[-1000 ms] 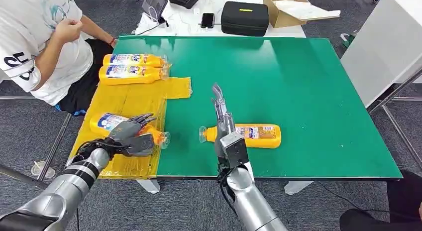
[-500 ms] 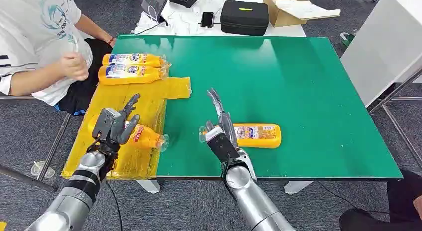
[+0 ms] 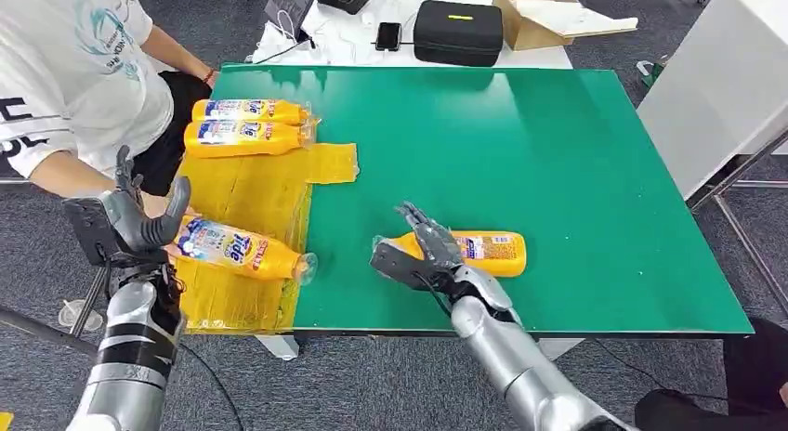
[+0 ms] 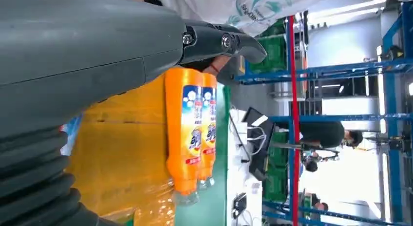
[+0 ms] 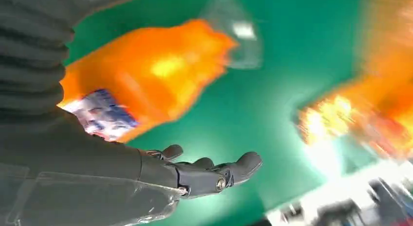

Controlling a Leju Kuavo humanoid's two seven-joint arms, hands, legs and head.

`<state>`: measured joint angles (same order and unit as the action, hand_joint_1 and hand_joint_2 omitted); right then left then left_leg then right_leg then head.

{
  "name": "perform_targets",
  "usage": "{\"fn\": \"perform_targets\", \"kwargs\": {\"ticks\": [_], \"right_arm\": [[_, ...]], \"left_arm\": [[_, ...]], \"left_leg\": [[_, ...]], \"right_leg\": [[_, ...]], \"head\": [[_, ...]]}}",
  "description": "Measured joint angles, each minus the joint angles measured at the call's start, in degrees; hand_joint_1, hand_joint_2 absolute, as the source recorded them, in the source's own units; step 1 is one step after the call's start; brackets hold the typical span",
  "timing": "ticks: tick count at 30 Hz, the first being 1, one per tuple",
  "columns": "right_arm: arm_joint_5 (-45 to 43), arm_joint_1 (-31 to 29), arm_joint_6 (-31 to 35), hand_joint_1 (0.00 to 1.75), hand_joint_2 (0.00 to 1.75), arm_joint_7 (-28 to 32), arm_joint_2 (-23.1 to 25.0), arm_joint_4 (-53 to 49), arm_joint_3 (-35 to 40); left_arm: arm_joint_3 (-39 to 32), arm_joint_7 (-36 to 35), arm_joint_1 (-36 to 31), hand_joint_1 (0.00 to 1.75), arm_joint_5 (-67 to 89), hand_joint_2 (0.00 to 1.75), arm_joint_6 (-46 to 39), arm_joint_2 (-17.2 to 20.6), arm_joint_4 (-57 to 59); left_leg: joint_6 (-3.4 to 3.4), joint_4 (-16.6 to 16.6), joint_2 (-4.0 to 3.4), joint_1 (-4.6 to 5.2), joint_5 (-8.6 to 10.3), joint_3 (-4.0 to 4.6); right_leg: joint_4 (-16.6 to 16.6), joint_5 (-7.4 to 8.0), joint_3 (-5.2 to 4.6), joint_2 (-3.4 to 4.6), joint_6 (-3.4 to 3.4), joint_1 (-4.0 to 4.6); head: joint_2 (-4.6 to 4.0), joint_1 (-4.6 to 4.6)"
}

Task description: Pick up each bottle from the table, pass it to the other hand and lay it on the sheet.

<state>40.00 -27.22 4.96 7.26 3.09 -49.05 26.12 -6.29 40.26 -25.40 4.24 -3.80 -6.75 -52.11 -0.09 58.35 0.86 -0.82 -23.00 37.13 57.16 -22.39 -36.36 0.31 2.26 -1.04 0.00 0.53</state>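
An orange bottle (image 3: pixel 490 253) lies on its side on the green table (image 3: pixel 558 152), cap end toward my right hand (image 3: pixel 423 254). That hand hovers at the bottle's neck with fingers spread, holding nothing. In the blurred right wrist view the bottle (image 5: pixel 146 80) lies beside the outstretched fingers (image 5: pixel 214 171). A third bottle (image 3: pixel 234 248) lies on the yellow sheet (image 3: pixel 251 185). My left hand (image 3: pixel 139 219) stands empty, just off its base, fingers apart. Two more bottles (image 3: pixel 246 111) (image 3: pixel 242 137) lie side by side at the sheet's far end, as do the bottles (image 4: pixel 185 133) in the left wrist view.
A person in a white shirt (image 3: pixel 65 69) sits at the table's left, a forearm close behind my left hand. A black case (image 3: pixel 457 33), a cardboard box (image 3: pixel 539 13) and a phone (image 3: pixel 387 36) lie on the white table beyond. The table's front edge is near my right hand.
My left hand has drawn back left and up from the bottle on the sheet, still open. My right hand has turned and settled lower over the table bottle's neck.
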Motion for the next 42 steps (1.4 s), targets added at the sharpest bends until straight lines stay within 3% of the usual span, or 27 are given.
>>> {"fn": "perform_targets", "kwargs": {"ticks": [8,42], "right_arm": [[0.59,-2.10,-2.71,0.00,1.75,-0.77,-4.47,2.39,1.47],[1.55,-4.97,-10.52,0.00,1.75,-3.37,-13.56,2.67,6.84]], "left_arm": [[-0.13,-0.02,1.25,0.00,2.08,1.75,-0.98,-0.63,-0.13],[1.27,-0.02,1.43,0.00,2.25,1.75,-0.55,-0.79,3.50]], "left_leg": [[0.00,0.01,-0.01,-0.01,-0.01,0.02],[0.01,0.02,-0.02,0.00,-0.01,-0.07]], "right_leg": [[0.00,0.00,-0.05,0.02,0.01,0.01],[-0.02,0.01,0.03,0.01,0.01,0.01]], "head": [[0.00,0.02],[0.00,0.04]]}}
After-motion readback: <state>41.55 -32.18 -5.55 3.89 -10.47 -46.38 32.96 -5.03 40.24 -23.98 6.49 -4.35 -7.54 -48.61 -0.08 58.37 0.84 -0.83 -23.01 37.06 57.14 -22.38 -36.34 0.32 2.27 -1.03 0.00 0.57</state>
